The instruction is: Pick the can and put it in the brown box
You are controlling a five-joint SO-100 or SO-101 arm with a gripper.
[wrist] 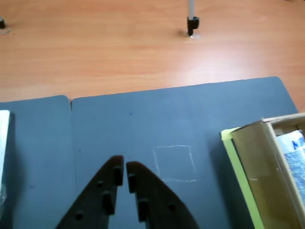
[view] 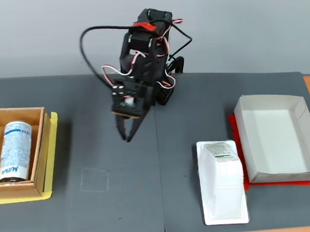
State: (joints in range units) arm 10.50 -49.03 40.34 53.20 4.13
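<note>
Dark gray mats cover the wooden table. The can lies in the brown box, with blue letters too small to read. The gripper is pressed together, holding nothing.

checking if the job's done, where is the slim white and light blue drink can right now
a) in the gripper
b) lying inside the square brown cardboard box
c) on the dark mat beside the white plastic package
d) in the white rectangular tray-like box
b: in the fixed view the slim white and light blue drink can lies on its side inside the square brown cardboard box, and the gripper hangs shut and empty over the mat.
</note>
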